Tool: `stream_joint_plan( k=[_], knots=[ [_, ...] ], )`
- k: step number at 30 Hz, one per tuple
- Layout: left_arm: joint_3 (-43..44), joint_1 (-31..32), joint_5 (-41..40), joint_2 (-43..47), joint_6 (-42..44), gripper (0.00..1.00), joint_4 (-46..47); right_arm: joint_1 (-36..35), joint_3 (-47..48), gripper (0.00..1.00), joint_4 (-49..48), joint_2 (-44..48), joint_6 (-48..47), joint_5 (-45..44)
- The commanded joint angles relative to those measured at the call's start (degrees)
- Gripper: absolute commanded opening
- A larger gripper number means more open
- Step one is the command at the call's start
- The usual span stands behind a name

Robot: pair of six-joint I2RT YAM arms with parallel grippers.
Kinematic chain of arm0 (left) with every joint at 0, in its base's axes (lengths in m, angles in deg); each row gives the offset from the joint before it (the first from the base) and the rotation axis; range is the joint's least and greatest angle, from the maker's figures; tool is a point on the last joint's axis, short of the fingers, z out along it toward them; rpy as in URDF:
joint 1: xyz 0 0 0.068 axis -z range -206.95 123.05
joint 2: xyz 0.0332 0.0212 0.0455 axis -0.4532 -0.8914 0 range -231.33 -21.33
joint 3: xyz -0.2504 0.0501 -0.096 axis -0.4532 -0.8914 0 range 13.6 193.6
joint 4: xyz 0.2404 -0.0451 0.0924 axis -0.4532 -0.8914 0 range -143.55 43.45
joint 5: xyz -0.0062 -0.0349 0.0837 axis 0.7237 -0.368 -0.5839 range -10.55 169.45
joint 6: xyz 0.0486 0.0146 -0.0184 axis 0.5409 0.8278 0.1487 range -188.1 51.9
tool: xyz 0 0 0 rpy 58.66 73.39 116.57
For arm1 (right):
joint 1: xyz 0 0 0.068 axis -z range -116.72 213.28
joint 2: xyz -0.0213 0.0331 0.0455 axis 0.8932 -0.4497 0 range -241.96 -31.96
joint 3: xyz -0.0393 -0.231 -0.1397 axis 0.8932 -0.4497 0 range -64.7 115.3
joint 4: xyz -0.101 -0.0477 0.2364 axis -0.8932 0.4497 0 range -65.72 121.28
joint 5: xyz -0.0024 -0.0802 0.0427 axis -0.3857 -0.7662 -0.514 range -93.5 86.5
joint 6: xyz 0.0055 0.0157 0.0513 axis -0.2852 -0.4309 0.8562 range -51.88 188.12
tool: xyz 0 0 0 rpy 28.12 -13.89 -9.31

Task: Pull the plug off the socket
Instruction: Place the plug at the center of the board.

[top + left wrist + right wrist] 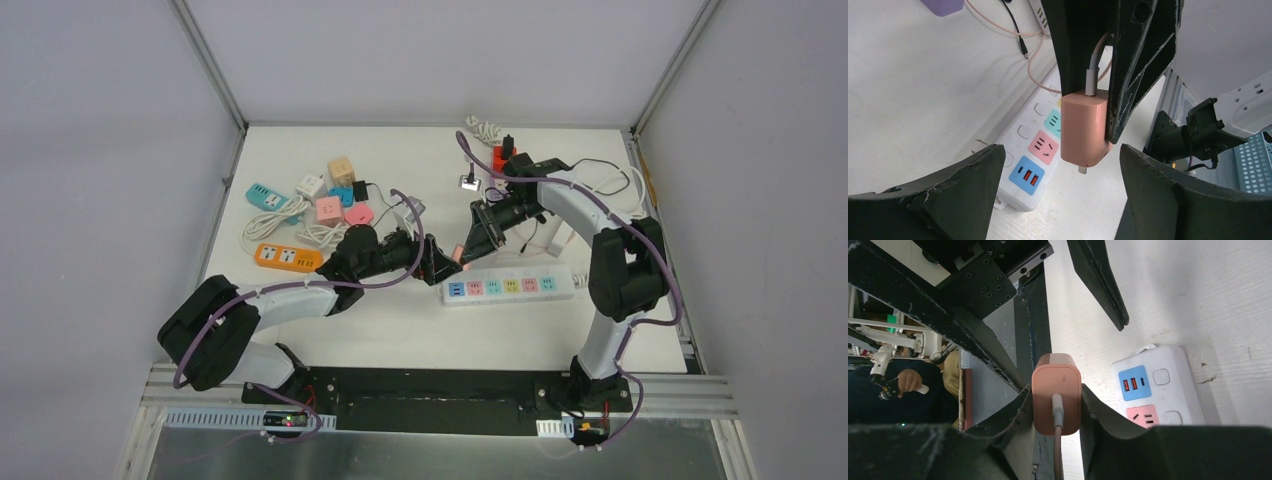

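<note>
A salmon-pink plug (pixel 1056 390) with its matching cable is clamped between the fingers of my right gripper (pixel 1056 401). It hangs in the air with its metal prong (pixel 1082 170) bare, clear of the white socket strip (pixel 1024 150). The strip lies flat on the table (pixel 400 330), showing its blue USB panel and pink outlet. From above, the plug (pixel 458 253) sits just off the left end of the strip (pixel 510 285). My left gripper (pixel 1061 167) stands wide open close to that end, its fingers either side of the hanging plug without touching it.
Coloured cube adapters and cables (pixel 325 200) cluster at the back left, with an orange strip (pixel 287 257) near my left arm. More cables and a red item (pixel 503 158) lie at the back right. Metal frame rails run along the table's near edge.
</note>
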Motion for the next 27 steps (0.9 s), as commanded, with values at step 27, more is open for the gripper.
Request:
stream_joint_plan(
  k=[27],
  knots=[
    [12.37,10.64,-26.41,-1.23,17.71,0.65,-18.19,0.07,-2.68,0.0,-20.48,-1.57,34.18,-2.6]
  ],
)
